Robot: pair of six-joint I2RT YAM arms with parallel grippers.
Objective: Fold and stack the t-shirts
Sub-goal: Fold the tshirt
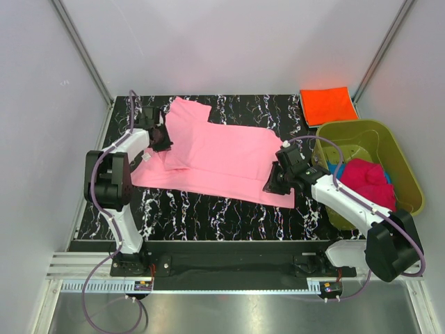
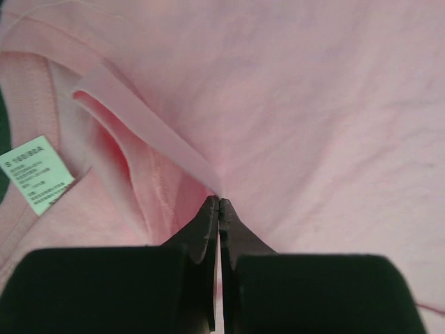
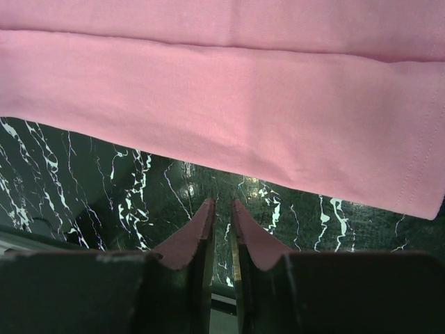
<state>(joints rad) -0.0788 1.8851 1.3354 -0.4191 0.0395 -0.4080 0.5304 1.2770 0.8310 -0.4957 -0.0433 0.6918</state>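
Left end effector (image 2: 219,203) pinches a fold of the pink t-shirt (image 1: 215,156), spread on the black, white-veined tabletop (image 1: 208,209) between pale walls. Right end effector (image 3: 222,207) hangs nearly closed, empty, beside its hem. Green tag (image 2: 36,174): most print too small to read.

The pink t-shirt (image 1: 222,156) was soft matt cloth with fine knit texture and stitched hems, a papery label (image 2: 36,174) at its collar. The table (image 1: 229,205) looked like glossy black marble with white veins. The tub (image 1: 410,182) was smooth olive plastic.
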